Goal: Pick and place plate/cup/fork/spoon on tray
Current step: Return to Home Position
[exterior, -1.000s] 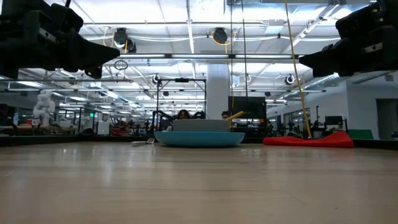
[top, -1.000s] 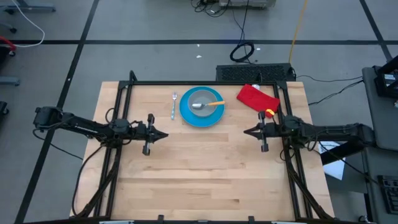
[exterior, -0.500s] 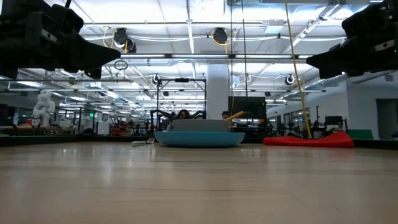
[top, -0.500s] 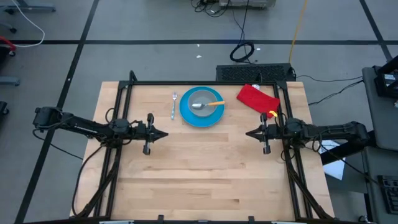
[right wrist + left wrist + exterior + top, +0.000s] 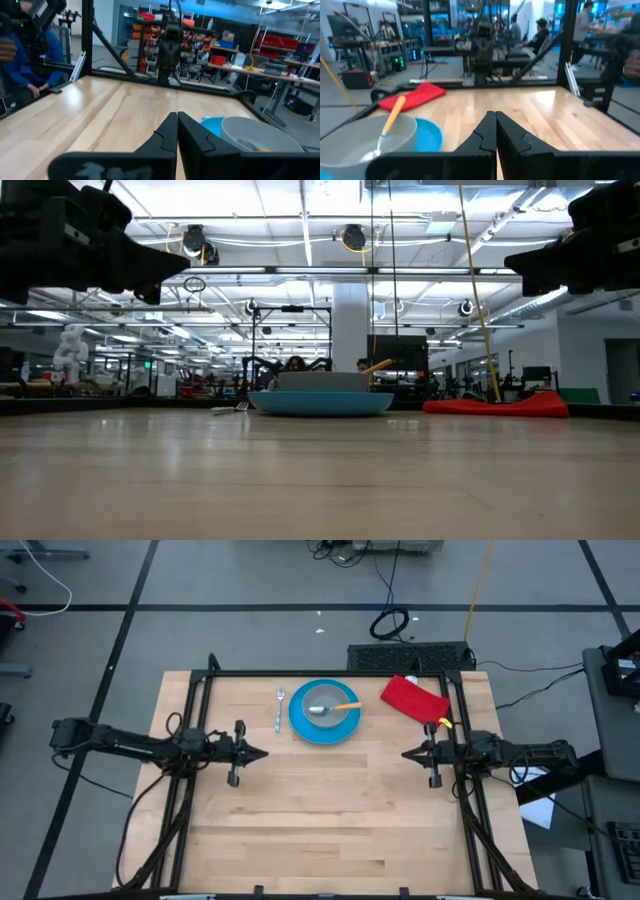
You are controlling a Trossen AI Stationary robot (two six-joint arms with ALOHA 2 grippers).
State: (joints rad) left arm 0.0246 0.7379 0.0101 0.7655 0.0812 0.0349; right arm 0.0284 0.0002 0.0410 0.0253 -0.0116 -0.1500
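Note:
The bright-blue plate lies flat on the table toward its far edge. The pale grey cup stands on the plate, and the orange-handled spoon lies in the cup. The silver fork lies flat on the table just left of the plate. The plate, cup and spoon also show in the left wrist view. My left gripper is shut and empty above the table's left side. My right gripper is shut and empty above the right side.
A red cloth-like rectangle lies at the table's far right, behind my right gripper. A black frame runs along the table's left, far and right sides. Bare wood lies between the grippers and toward the near edge. People show beyond the table in the wrist views.
My right gripper has drawn back toward the table's right edge, staying shut. My left gripper has drawn back slightly toward the left edge. The dishes and cutlery have kept still.

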